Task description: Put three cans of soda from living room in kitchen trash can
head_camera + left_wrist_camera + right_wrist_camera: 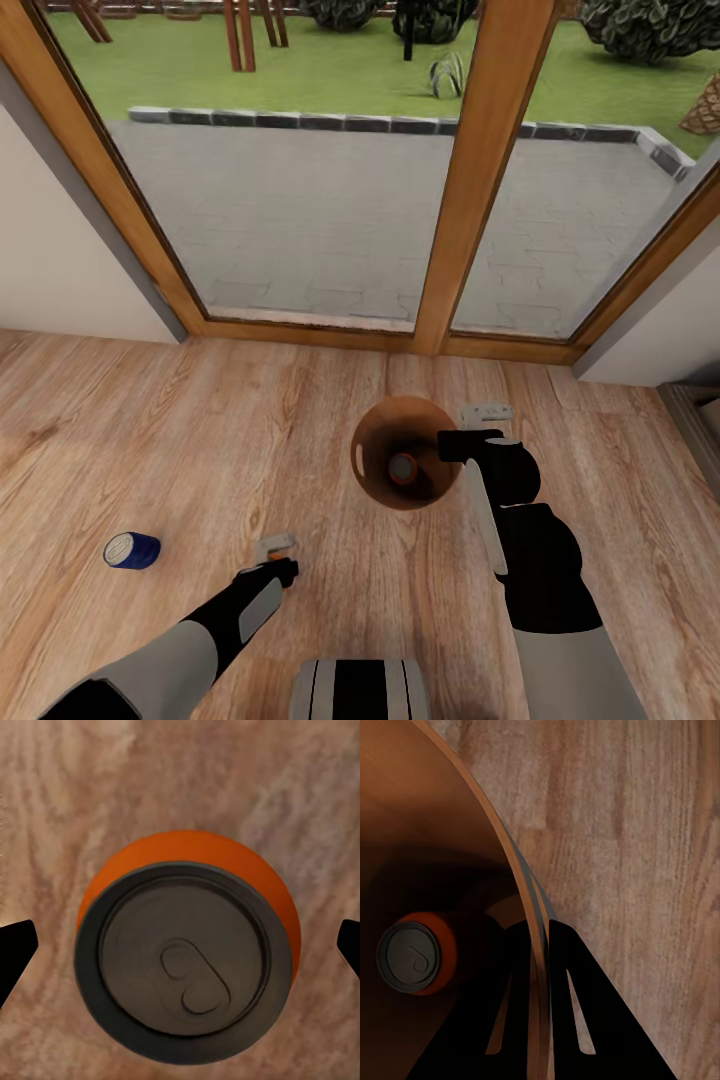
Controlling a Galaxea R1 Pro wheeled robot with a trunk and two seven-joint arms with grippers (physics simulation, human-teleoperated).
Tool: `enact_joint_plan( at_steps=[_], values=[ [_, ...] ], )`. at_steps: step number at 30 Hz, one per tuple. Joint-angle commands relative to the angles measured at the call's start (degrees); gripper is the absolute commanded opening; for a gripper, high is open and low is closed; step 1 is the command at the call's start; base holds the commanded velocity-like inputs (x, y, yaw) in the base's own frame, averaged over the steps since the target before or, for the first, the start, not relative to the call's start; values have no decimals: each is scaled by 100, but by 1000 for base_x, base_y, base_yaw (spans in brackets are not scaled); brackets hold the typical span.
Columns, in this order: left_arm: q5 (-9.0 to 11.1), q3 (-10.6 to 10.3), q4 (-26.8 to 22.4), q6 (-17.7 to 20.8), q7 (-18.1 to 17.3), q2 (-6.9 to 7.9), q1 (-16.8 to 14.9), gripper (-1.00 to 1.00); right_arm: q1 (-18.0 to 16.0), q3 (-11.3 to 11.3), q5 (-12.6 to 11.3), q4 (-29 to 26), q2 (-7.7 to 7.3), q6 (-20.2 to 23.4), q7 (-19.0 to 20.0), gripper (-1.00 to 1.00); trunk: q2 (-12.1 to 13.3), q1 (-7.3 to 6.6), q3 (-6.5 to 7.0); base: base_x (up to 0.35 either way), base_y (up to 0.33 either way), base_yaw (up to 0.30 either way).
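The tash can [358, 455] stands on the wood floor in front of the glass doors, and one orange can of soda [402, 468] lies at its bottom. My right gripper [462, 442] is shut on its rim [507, 847], one finger inside the wall and one outside; that orange can [417, 958] shows beyond the fingers. A second orange can [187, 952] stands upright on the floor. Directly above it my left gripper [277, 549] is open, with a finger [15, 952] on either side of the can and apart from it. A dark blue can [132, 550] stands upright to the left.
Wood-framed glass doors [490, 170] stand just beyond the bin, with white wall [60, 260] on both sides. A dark piece of furniture [700, 415] edges in at the right. Wood-plank floor [150, 420] stretches open to the left.
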Motion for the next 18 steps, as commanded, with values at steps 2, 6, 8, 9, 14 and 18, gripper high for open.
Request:
enact_joint_plan(
  at_steps=[2, 6, 8, 9, 14, 18],
  values=[
    [-1, 4, 6, -2, -1, 0, -7, 100, -1, -1, -26, -2, 1, 0, 24, -100, 0, -1, 0, 0, 0, 0],
    [1, 1, 11, -3, -2, -4, -10, 100, -1, -1, -26, -5, 1, 0, 24, -100, 0, -1, 0, 0, 0, 0],
    [1, 2, 16, -3, -2, -12, -11, 100, -1, -1, -26, -3, 1, 0, 24, -100, 0, -1, 0, 0, 0, 0],
    [2, 1, 22, -3, -2, -21, -11, 100, -1, -1, -26, -3, 1, 0, 24, -100, 0, -1, 0, 0, 0, 0],
    [5, 0, 102, -3, -2, -42, -18, -100, -1, -1, -26, -3, 1, 0, 24, -100, 0, -1, 0, 0, 0, 0],
    [-2, 1, 140, -3, -9, -90, -20, -100, -1, -2, -26, -4, 1, 0, 24, -100, 0, -1, 0, 0, 0, 0]
  ],
)
